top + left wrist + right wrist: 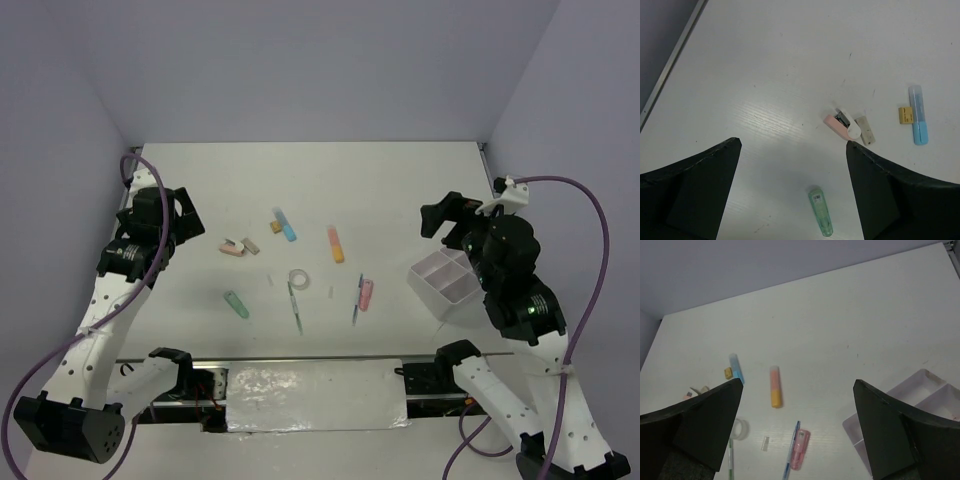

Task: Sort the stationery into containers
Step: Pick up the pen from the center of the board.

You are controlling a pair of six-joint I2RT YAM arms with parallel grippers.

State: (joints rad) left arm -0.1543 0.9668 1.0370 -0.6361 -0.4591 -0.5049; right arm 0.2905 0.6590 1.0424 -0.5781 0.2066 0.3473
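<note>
The stationery lies spread on the white worktop (400,180) around the tape ring (300,278): blue marker (286,225) at 12 o'clock, orange marker (336,244) at 1, pink marker (365,294) at 4, green marker (236,304) at 8. The divided tray (445,280) stands at 3 o'clock. The left claw (170,215) at 10 o'clock and the right claw (445,215) at 2 are both spread wide and grip nothing.

Four markers (287,228) (336,245) (366,294) (237,304), two pens (295,307) (357,300) — one tape ring (300,278), one tray (438,268).
</note>
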